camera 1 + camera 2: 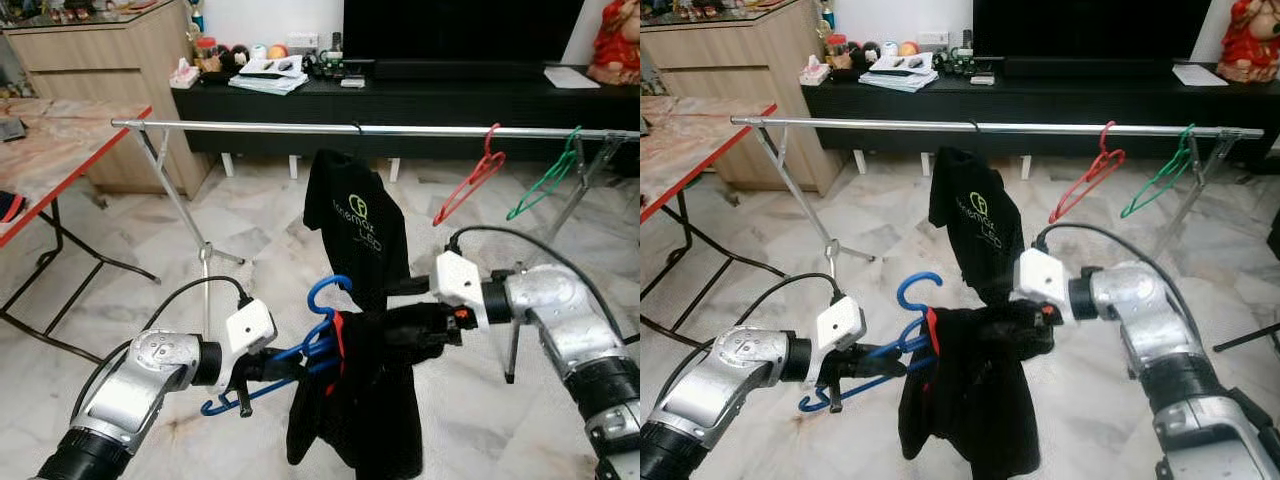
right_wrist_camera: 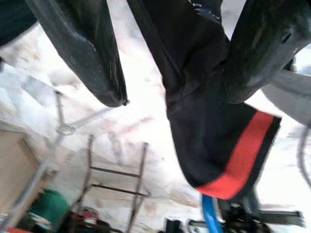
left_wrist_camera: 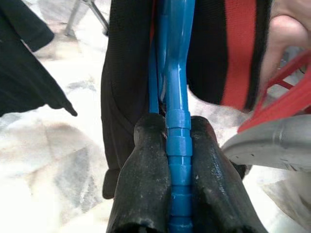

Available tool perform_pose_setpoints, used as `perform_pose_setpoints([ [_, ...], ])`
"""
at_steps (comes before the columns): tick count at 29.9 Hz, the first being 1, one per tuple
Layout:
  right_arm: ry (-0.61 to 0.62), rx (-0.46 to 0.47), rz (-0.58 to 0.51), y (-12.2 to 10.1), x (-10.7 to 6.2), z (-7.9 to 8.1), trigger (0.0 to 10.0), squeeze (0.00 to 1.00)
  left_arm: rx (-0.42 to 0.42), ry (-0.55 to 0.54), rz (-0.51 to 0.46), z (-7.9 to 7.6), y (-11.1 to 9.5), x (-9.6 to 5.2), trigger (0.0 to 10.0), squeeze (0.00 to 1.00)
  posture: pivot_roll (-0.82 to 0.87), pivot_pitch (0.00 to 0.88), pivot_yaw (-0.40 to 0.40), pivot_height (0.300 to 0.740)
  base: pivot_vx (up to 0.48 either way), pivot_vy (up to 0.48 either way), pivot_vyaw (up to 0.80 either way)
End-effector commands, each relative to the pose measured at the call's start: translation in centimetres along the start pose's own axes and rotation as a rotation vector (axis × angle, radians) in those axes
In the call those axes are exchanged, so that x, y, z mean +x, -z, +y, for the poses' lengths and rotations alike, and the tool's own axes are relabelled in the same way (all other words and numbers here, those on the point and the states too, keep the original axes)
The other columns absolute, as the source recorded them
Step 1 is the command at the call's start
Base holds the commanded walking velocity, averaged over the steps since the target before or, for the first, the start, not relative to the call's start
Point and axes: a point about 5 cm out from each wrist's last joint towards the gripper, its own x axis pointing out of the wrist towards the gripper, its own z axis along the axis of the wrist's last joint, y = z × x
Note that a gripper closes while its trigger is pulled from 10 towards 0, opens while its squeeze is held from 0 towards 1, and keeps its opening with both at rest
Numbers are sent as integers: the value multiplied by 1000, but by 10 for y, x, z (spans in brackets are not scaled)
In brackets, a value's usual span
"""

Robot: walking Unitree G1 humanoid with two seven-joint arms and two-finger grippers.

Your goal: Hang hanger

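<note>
My left gripper point(image 3: 177, 124) is shut on the shaft of a blue hanger point(image 1: 322, 292), low in front of me, with the hook pointing up. A black garment with red trim point(image 1: 360, 400) is draped over that hanger and hangs toward the floor. My right gripper point(image 2: 176, 97) is at the garment's top; its fingers point(image 2: 92, 53) are spread open with the cloth passing between them. Behind and above runs a silver rail point(image 1: 250, 126). On it hang a black printed T-shirt point(image 1: 355, 220), a red hanger point(image 1: 470, 185) and a green hanger point(image 1: 545, 180).
The rail's folding legs point(image 1: 185, 210) stand on the marble floor at the left and right. A red-edged table point(image 1: 60, 150) is on the left. A wooden cabinet point(image 1: 120, 60) and a black TV console point(image 1: 420, 95) stand behind the rail.
</note>
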Motion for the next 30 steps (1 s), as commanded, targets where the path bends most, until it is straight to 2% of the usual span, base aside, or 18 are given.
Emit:
perform_pose_setpoints([
  [1, -43, -39, -24, -7, -2, 1, 10000, 0, 19, 17, -21, -1, -6, -4, 10000, 0, 20, 124, 63, 740, 0, 0, 0],
  [12, -153, -11, 103, 16, 7, 12, 10000, 0, 15, 42, 6, -1, -4, -7, 10000, 0, 21, 107, 70, 740, 0, 0, 0],
  [15, -116, -6, 120, 20, 16, 10, 10000, 0, 15, 44, 2, -2, -6, -7, 10000, 0, 27, 107, 70, 740, 0, 0, 0],
  [24, -97, 11, 55, 17, 30, 10, 10000, 0, 9, 53, -3, -4, -7, -5, 10000, 0, 34, 119, 67, 740, 0, 0, 0],
  [27, -65, 9, 48, 15, 32, 6, 10000, 0, 7, 54, -3, -4, -7, -5, 10000, 0, 34, 121, 66, 740, 0, 0, 0],
  [30, -84, 13, 54, 17, 33, 7, 10000, 0, 6, 56, -3, -5, -7, -4, 10000, 0, 34, 121, 66, 740, 0, 0, 0],
])
